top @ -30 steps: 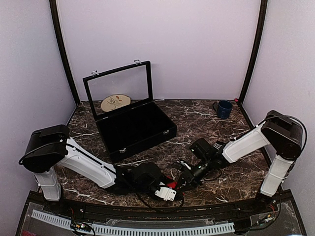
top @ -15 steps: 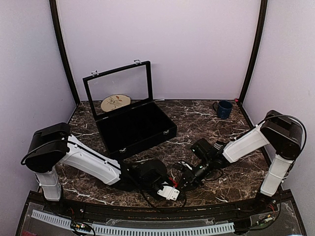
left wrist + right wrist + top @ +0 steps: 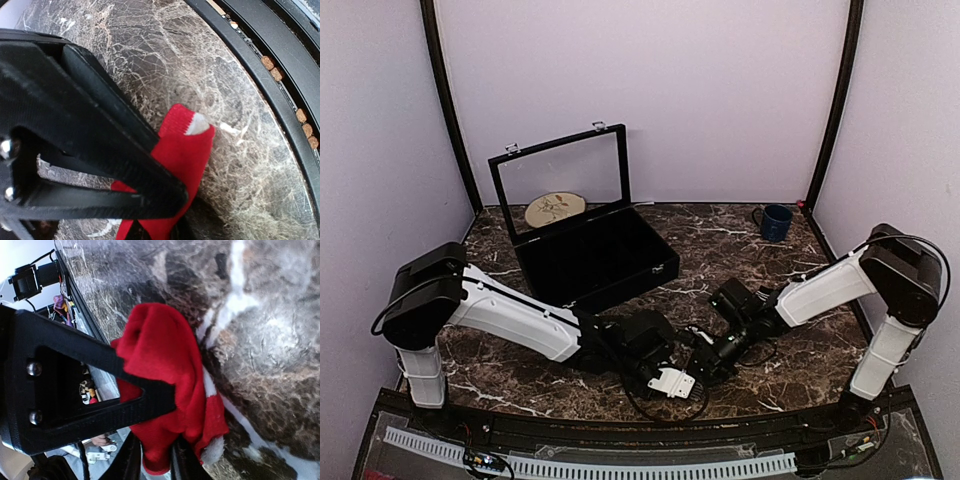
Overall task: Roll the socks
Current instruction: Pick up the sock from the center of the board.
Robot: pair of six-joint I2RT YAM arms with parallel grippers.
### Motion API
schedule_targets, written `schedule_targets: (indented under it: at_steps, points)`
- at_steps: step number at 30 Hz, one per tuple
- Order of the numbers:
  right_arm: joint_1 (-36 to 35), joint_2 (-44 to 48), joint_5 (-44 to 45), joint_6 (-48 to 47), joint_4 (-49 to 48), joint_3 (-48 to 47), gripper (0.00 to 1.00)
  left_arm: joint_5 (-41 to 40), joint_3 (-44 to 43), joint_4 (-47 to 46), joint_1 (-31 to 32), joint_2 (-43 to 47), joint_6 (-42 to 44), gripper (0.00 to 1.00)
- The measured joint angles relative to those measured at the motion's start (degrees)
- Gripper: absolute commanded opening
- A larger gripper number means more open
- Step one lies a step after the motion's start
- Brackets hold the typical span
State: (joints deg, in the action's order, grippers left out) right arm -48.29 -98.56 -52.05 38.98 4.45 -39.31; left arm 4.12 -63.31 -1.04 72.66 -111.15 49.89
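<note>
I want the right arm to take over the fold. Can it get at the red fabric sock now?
Probably yes: the red fabric sock is bunched against the right arm's fingers, nothing between, though the left arm's fingers pinch it too.

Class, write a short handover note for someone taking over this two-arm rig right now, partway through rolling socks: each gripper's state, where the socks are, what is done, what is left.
Left gripper: jaws shut on the red sock.
Right gripper: at the same sock, which is bunched against it; whether its jaws are open or shut is unclear.
Socks: the red sock lies near the front edge of the marble table, between the two grippers. No second sock can be made out.
Done: the red sock is bunched up, not yet a tidy roll.
To do: finish the roll, probably with both grippers.
</note>
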Motion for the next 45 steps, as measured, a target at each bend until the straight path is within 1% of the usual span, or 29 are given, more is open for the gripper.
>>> schedule_targets:
  at_steps: [3, 5, 9, 19, 22, 28, 34, 37, 45]
  points:
    - [0.0, 1.1, 1.8, -1.1, 2.2, -0.5, 0.26, 0.9, -1.7, 2.7, -0.3, -0.4, -0.7, 0.03]
    - [0.0, 2.1, 3.1, -1.8, 3.4, -0.8, 0.34, 1.5, -3.5, 5.2, -0.4, -1.0, -1.3, 0.03]
    - [0.3, 5.2, 7.4, -3.1, 5.8, -0.9, 0.38, 3.5, -7.0, 10.0, -0.5, -2.1, -2.7, 0.03]
    - [1.3, 12.1, 18.8, -4.4, 13.7, -0.8, 0.39, 9.6, -13.4, 20.1, -1.4, -4.3, -9.6, 0.02]
    - [1.9, 13.4, 21.7, -4.3, 15.5, -0.3, 0.39, 11.3, -14.4, 22.7, -2.4, -4.4, -13.2, 0.0]
    - [2.8, 15.1, 27.5, -3.5, 17.4, 0.0, 0.39, 14.5, -15.5, 26.1, -5.1, -4.3, -21.8, 0.0]
    - [3.0, 15.7, 32.5, -3.1, 18.3, -1.6, 0.38, 15.0, -17.2, 29.0, -7.6, -4.2, -30.1, 0.0]
    - [3.0, 15.7, 33.6, -3.1, 18.3, -2.7, 0.38, 14.8, -17.7, 29.7, -8.5, -3.5, -34.3, 0.0]
    - [3.0, 15.7, 36.4, -3.5, 17.8, -5.2, 0.38, 13.1, -18.4, 29.4, -11.5, 3.6, -46.0, 0.0]
